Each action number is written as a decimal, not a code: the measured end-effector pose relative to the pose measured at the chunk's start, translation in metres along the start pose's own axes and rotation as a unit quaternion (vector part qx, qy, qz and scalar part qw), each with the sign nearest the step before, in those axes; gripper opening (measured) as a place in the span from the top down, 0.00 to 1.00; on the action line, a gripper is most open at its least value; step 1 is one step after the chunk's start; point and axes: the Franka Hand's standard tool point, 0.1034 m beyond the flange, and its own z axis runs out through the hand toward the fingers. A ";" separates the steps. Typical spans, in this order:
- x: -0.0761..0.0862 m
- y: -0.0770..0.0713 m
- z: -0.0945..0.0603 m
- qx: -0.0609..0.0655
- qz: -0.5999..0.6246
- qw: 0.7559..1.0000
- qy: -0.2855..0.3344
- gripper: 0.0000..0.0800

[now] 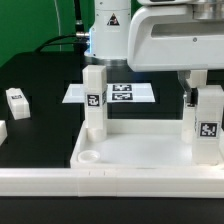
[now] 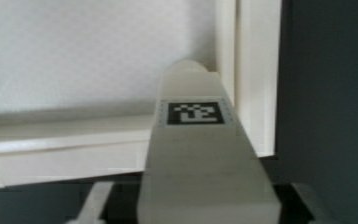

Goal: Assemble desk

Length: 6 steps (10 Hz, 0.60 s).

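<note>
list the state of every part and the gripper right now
tabletop: lying flat, hollow side up, front corner socket empty
first leg: standing upright on the tabletop, exterior view's left, untouched
second leg: upright on the exterior view's right, between the gripper's fingers
gripper: straddling the second leg, clamped on it
small white block: lying loose on the table, apart from the tabletop

The arm (image 1: pixel 165 40) hangs above the leg (image 1: pixel 209 125) at the exterior view's right. The end effector (image 1: pixel 205 95) straddles that leg's top, with fingers (image 1: pixel 189 92) on either side, gripping it.
</note>
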 end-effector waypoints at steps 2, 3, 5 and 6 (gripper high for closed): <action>0.001 0.001 0.000 0.003 0.114 0.993 0.000 0.64; 0.001 0.001 0.000 0.003 0.148 0.989 0.000 0.64; 0.001 0.002 0.000 0.004 0.263 0.965 -0.001 0.64; 0.001 0.002 0.000 0.004 0.306 0.952 -0.002 0.64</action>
